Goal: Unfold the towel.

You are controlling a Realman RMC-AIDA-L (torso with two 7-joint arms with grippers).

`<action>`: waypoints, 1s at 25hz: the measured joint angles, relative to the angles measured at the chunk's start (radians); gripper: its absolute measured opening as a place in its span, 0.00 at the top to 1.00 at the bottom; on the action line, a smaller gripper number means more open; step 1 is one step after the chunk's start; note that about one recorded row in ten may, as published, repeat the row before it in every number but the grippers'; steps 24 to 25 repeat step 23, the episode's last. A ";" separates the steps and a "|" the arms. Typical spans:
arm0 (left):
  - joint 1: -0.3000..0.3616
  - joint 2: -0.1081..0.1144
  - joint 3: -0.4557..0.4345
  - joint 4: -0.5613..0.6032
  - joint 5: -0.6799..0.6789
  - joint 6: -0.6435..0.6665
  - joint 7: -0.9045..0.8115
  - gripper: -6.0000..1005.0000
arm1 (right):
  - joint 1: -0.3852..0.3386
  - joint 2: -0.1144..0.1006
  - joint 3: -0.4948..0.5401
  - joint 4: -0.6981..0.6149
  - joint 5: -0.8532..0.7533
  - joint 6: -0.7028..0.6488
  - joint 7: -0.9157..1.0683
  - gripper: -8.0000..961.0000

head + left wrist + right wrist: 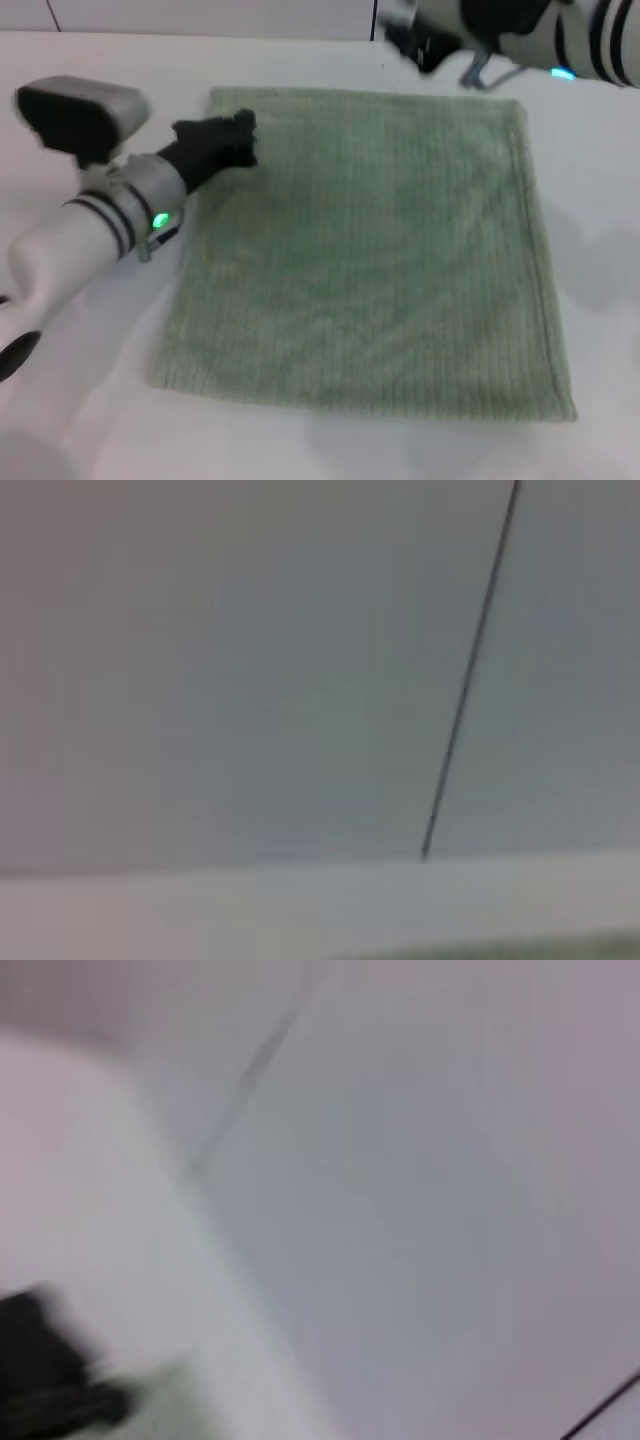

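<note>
The pale sage-green towel (370,250) lies spread flat and roughly square on the white table (600,230) in the head view. My left gripper (238,138) is at the towel's far left corner, its black tip over the cloth's edge. My right gripper (415,40) is raised above the towel's far edge, near the middle, and is blurred. A thin green strip of the towel (520,948) shows in the left wrist view. In the right wrist view a dark blurred shape (50,1380) sits at the table's edge.
A white wall (200,15) with a thin dark seam (470,670) runs behind the table. Bare table surface lies to the right of the towel and in front of it.
</note>
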 joint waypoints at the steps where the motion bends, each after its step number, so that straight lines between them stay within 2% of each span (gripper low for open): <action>1: 0.018 0.000 -0.020 0.003 0.000 0.053 0.013 0.97 | -0.019 0.000 -0.011 0.023 0.003 -0.098 0.000 0.65; 4: 0.084 -0.003 -0.076 0.000 0.000 0.218 0.068 0.96 | -0.069 0.001 -0.060 0.119 0.036 -0.390 0.010 0.62; 5: 0.117 -0.003 -0.097 -0.005 0.000 0.294 0.084 0.95 | -0.085 0.001 -0.093 0.180 0.074 -0.541 0.011 0.61; 6: 0.117 -0.003 -0.097 -0.005 0.000 0.294 0.084 0.95 | -0.085 0.001 -0.093 0.180 0.074 -0.541 0.011 0.60; 8: 0.141 -0.002 -0.112 -0.005 0.000 0.354 0.085 0.94 | -0.097 0.000 -0.125 0.227 0.111 -0.671 0.012 0.59; 13: 0.174 0.001 -0.148 0.008 0.000 0.447 0.075 0.92 | -0.102 -0.001 -0.167 0.303 0.133 -0.842 0.037 0.54; 14: 0.180 0.001 -0.149 0.010 0.000 0.462 0.076 0.91 | -0.108 -0.003 -0.182 0.341 0.133 -0.931 0.073 0.53; 15: 0.183 0.001 -0.152 0.011 -0.001 0.472 0.078 0.87 | -0.108 -0.003 -0.182 0.341 0.133 -0.931 0.073 0.52; 16: 0.187 0.002 -0.160 0.013 -0.001 0.483 0.081 0.82 | -0.115 -0.004 -0.196 0.367 0.133 -0.991 0.093 0.52; 19: 0.194 0.002 -0.194 0.019 -0.001 0.497 0.087 0.68 | -0.138 -0.004 -0.239 0.469 0.133 -1.248 0.157 0.51; 23: 0.193 0.001 -0.227 0.025 0.000 0.498 0.097 0.68 | -0.129 -0.005 -0.282 0.623 0.133 -1.505 0.280 0.51; 25: 0.193 0.001 -0.227 0.025 0.000 0.498 0.097 0.68 | -0.129 -0.005 -0.282 0.623 0.133 -1.505 0.280 0.51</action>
